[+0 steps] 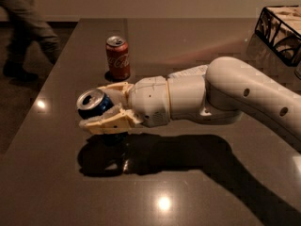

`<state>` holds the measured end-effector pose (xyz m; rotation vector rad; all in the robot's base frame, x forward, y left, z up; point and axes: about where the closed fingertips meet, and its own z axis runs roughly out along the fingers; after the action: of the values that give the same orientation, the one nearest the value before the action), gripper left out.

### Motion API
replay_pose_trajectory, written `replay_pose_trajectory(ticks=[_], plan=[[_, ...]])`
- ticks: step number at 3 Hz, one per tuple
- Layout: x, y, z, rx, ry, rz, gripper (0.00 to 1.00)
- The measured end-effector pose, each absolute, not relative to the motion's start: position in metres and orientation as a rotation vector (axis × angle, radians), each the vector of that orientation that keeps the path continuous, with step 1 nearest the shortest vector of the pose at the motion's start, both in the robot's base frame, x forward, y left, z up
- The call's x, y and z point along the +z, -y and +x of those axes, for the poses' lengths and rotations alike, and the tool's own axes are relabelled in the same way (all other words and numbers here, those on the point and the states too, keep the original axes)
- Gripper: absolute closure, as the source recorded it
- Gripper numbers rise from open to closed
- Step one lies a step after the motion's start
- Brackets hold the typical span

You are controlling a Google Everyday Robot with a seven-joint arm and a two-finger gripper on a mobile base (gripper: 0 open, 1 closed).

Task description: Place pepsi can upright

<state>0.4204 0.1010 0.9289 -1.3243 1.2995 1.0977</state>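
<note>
The tool (99,107) clasps the pepsi can (91,100) tilted above the desk (188,41), near 1 upright Coca-Cola can (117,58).

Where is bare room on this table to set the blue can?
The pincer, shut on the dark blue aluminium pepsi can, hangs over bare dark table; the far part between red cola can and black wire basket is free. Crowded: beside the red can.

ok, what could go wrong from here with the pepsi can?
1. The gripper holds the pepsi can tilted, its silver end facing up and leaning left; released like this, it would likely roll on the table.
2. The red cola can stands upright just behind the gripper; rotating the wrist could knock it over.
</note>
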Motion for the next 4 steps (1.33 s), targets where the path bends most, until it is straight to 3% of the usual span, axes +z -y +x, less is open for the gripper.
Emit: replay_pose_trajectory(ticks=[2,4], plan=[[0.912,-0.094,0.421,1.147,-1.249,-1.234,1.0],[0.904,-0.086,0.422,1.152,-1.188,-1.116,0.51]])
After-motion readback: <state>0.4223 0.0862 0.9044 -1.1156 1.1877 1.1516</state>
